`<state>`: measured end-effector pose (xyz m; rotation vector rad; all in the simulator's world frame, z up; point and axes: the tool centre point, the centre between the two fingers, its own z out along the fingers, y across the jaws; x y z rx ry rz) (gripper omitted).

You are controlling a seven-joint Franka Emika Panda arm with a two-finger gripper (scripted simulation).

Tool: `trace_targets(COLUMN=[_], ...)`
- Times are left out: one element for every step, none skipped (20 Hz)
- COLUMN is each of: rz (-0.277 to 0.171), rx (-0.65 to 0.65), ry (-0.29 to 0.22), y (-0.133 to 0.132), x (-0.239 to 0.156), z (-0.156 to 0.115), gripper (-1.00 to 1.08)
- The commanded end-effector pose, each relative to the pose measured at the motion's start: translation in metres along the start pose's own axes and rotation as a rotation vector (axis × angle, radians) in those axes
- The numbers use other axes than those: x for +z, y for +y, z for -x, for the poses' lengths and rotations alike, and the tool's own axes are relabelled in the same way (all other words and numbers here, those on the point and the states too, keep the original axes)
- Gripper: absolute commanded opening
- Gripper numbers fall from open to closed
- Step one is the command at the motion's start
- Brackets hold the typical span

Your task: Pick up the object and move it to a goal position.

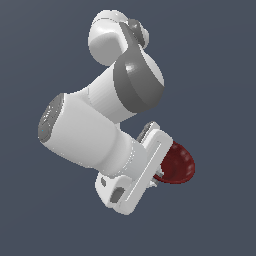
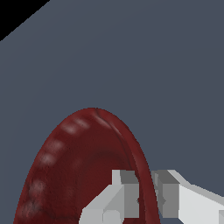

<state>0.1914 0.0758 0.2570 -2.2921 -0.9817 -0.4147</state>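
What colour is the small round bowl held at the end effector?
Dark red and glossy: the small round bowl, best seen in the wrist view.

- You see the bowl (image 1: 177, 164) as small, round and dark red, with a glossy sheen; its rim is thin
- In the wrist view the bowl (image 2: 83, 166) shows a faintly ribbed inside with pale highlights along the wall
- It stands tilted on edge, not flat; its rim runs between the two fingers (image 2: 127, 192), one inside, one outside
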Motion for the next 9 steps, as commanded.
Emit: trace_targets(rz=[0.001, 0.001, 0.001, 0.001, 0.001, 0.001, 0.001, 0.001, 0.001], rx=[-0.001, -0.001, -0.001, -0.001, -0.001, -0.001, -0.001, -0.001, -0.001], ry=[0.002, 0.002, 0.002, 0.002, 0.002, 0.002, 0.002, 0.002, 0.002], y=[-0.0031, -0.0036, -0.004, -0.0042, -0.0044, -0.0046, -0.0046, -0.0047, -0.0047], x=[-0.003, -0.0034, -0.0037, -0.004, -0.0041, -0.0042, -0.0043, -0.0043, -0.0044], z=[-0.0051, -0.006, -0.0067, -0.0073, -0.0077, -0.0079, -0.0081, -0.0082, -0.0083], gripper=[-1.0, -1.0, -1.0, -1.0, -1.0, -1.0, -1.0, -1.0, -1.0])
